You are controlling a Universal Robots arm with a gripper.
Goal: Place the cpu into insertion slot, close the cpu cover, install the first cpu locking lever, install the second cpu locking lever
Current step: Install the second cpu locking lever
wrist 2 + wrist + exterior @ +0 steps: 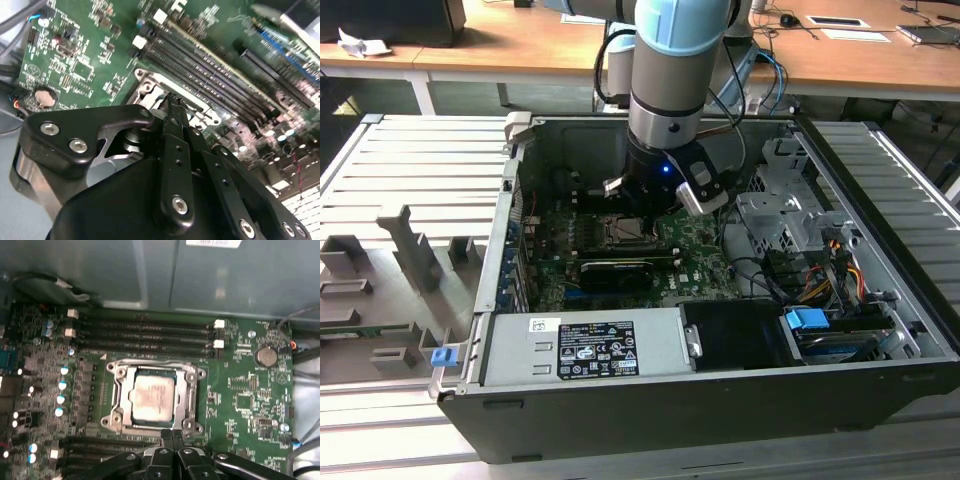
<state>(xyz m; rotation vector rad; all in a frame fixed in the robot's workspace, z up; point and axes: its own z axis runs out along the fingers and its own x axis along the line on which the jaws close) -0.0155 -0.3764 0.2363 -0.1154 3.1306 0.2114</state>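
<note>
Cpu (153, 399) sits flat in the insertion slot (116, 371), cpu cover (189, 392) down around it. Pincer (172, 436) fingers together, empty, at the socket's edge. Cover looks thin, stiff, light; press on its frame, not the fragile chip.

cpu (152, 399): small flat square chip, pale tan-silver, lying flat and square inside the insertion slot (116, 400), seated, not tilted. Insertion slot: square socket with a silver metal rim on the green motherboard, just beside the long black memory slots; in the exterior view it sits mid-board (625, 232). cpu cover (187, 397): thin silver frame with a big central window, lying down flat over the socket, chip showing through the window. Second wrist view shows one silver corner of the slot (150, 85).
</note>
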